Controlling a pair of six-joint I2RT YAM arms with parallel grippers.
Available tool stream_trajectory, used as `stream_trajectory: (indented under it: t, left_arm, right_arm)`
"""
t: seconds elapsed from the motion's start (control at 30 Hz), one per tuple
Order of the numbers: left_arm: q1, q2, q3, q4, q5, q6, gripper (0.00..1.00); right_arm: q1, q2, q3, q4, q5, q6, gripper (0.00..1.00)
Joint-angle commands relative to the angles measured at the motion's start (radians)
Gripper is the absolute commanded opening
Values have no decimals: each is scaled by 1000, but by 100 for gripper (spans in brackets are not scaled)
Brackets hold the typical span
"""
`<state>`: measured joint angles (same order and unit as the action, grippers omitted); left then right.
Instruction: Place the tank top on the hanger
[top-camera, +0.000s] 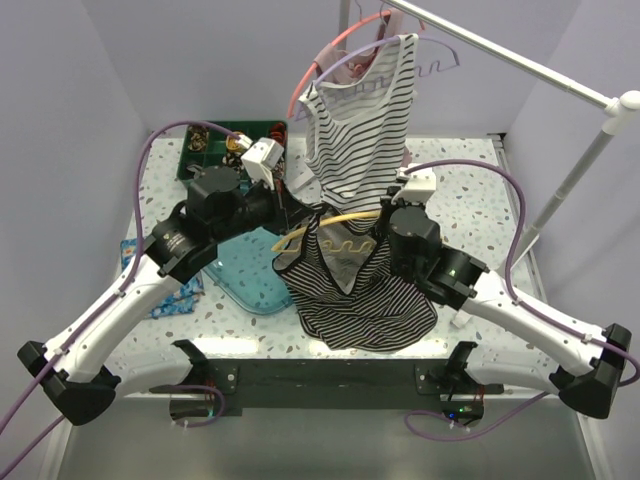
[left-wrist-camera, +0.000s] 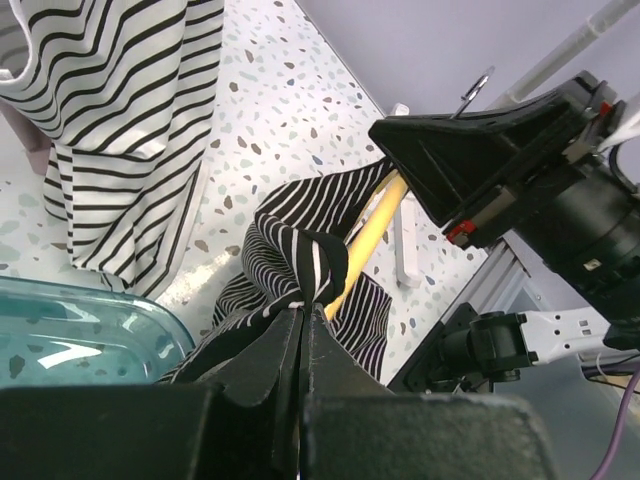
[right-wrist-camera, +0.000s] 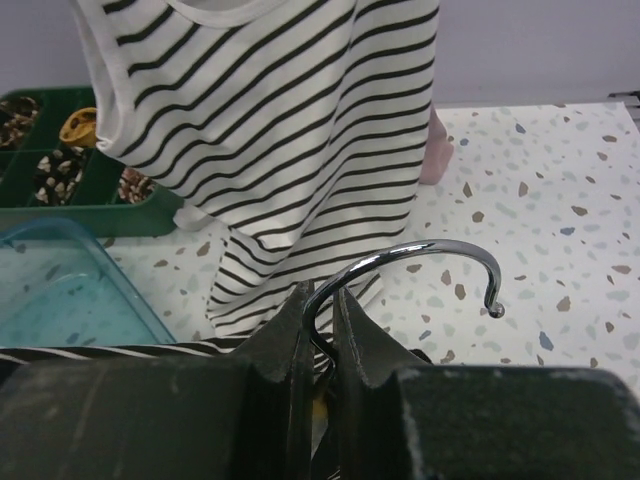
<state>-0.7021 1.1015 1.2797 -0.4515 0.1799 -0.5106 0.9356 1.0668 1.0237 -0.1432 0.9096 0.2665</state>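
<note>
The tank top (top-camera: 355, 295), black with thin white stripes, hangs bunched between the two arms above the table's near middle. Part of it is draped over the yellow hanger (top-camera: 340, 217), whose arm (left-wrist-camera: 372, 232) runs through the fabric. My left gripper (left-wrist-camera: 303, 312) is shut on a gathered fold of the tank top (left-wrist-camera: 300, 250) at the hanger's left end. My right gripper (right-wrist-camera: 321, 300) is shut on the stem of the hanger's metal hook (right-wrist-camera: 425, 255), which curves up and to the right. In the top view the left gripper (top-camera: 291, 222) and right gripper (top-camera: 388, 212) face each other across the hanger.
A mostly white striped tank top (top-camera: 362, 125) hangs on a lilac hanger from the white rack (top-camera: 565, 195) behind, next to a pink hanger (top-camera: 318, 62). A teal clear tray (top-camera: 243, 277) lies at left, a green compartment tray (top-camera: 208, 152) behind it, and a blue patterned cloth (top-camera: 160, 295).
</note>
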Motion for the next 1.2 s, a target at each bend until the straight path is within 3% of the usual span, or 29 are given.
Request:
stream_trajectory:
  t: [0.0,0.53,0.6,0.73,0.83,0.97,1.17]
  left_arm:
    - [23,8,63,23,12,30,1]
    - [49,6,84,43,70,21,8]
    - [50,0,83,48,75,24,17]
    - [62,4,127,30,75,55,53]
    - [72,11,203,16,70,95,68]
    - [73,5,335,4,87,174,76]
    - [73,-29,347,-87,199,383,76]
  right_arm:
    - [25,2,88,97,15,-26,0]
    - [58,97,180,133,18,-101,0]
    - [57,110,208,122,21,-107,0]
    - [60,101,249,93,3,-108,0]
    - [62,78,276,70,-18,-116,0]
    - [63,55,320,-19,-46,-133,0]
    - [63,-7,352,-123,-124,-145,0]
